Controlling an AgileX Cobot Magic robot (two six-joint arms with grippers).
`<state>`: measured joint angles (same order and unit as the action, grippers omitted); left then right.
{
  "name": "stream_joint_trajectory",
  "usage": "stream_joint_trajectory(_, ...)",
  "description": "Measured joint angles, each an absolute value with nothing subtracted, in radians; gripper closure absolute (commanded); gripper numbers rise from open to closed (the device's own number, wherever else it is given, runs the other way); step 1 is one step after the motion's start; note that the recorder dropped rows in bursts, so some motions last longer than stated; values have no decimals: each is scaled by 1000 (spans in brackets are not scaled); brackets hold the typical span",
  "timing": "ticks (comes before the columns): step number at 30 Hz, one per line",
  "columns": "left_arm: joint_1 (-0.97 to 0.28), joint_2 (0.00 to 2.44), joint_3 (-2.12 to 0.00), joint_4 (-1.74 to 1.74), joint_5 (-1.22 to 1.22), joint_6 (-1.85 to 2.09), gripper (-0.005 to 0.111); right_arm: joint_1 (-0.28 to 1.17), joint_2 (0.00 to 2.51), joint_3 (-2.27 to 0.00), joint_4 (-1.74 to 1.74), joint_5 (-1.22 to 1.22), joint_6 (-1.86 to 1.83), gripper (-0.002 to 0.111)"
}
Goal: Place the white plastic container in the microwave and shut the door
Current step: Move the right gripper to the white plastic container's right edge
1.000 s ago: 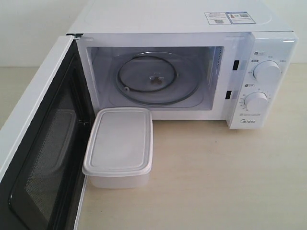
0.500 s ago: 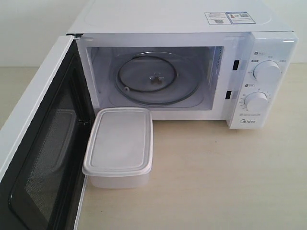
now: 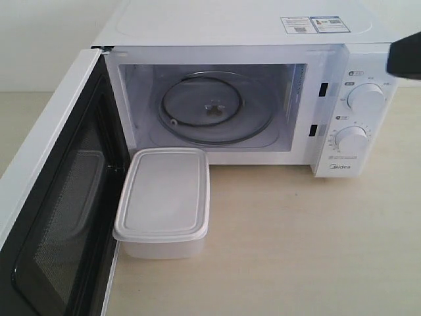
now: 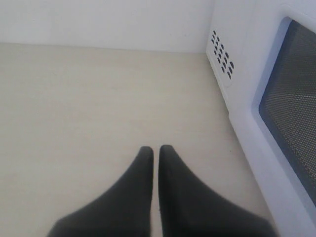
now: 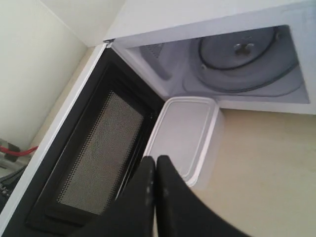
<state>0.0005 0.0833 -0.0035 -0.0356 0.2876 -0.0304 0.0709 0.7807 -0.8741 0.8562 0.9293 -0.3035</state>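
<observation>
- The white plastic container (image 3: 163,197), lid on, is set on the pale wood-grain bench (image 3: 296,250) just before the microwave (image 3: 263,29) opening, close beside the swung-open door (image 3: 59,217).
- The microwave is placed toward the bench's far edge, where a plain pale wall (image 3: 39,39) is met.
- The left gripper (image 4: 155,150) and the right gripper (image 5: 154,160) are each seen with fingers pressed together, nothing held.
- The door's lower corner is cut off; the dark blurred shape (image 3: 404,56) by the dials is the right gripper.
</observation>
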Motion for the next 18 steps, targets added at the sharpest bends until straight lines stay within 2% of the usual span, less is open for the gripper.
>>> stream_joint_trajectory(10, 0, 83, -3, -36, 288, -30, 102, 71, 939, -720, 1137, 920, -581, 108)
stream_joint_trajectory(18, 0, 83, -3, -36, 288, -30, 102, 71, 1150, -705, 1249, 927, -718, 108)
